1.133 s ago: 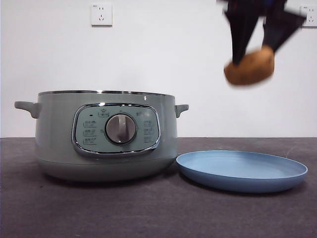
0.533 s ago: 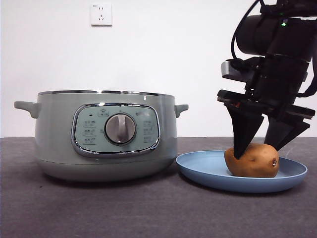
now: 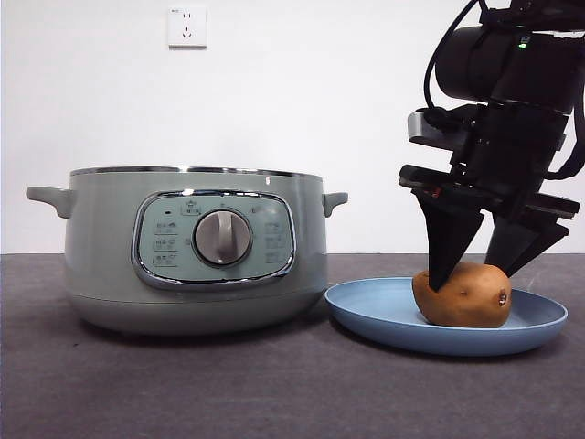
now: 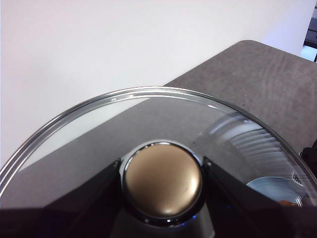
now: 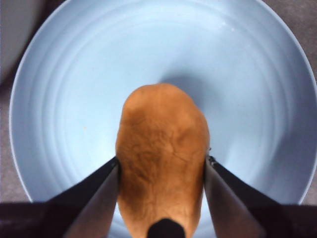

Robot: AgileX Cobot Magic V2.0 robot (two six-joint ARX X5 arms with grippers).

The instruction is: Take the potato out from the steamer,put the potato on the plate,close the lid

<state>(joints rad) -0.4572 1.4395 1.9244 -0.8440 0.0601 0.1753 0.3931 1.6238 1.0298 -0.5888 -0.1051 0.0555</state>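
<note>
**Jaws on the potato as it sits on the plate**

The jaws of the right gripper (image 3: 477,274) press against both flanks of the potato (image 3: 462,295), which rests on the light-blue plate (image 3: 384,315) at the right of the tabletop (image 3: 228,384). In the right wrist view the potato lies near the plate's middle, with bare plate around it. The left gripper (image 4: 161,186) has its jaws clamped on the knob of the glass lid (image 4: 99,134), held up off the table and out of the front view.

The step in hand looks like the release. It should go best if the jaws part evenly and lift straight up, since an oval potato on a smooth plate may roll if one jaw drags it. The lid would then go to the steamer (image 3: 192,247), standing open at the left, just beside the plate.

The potato is oval, with matt, finely wrinkled brown skin and a small dark spot at its right end. The plate is smooth and shallow, faintly ringed. The steamer is round and pale green, with a chrome rim, side handles and a silver dial. The tabletop is dark grey.
</note>
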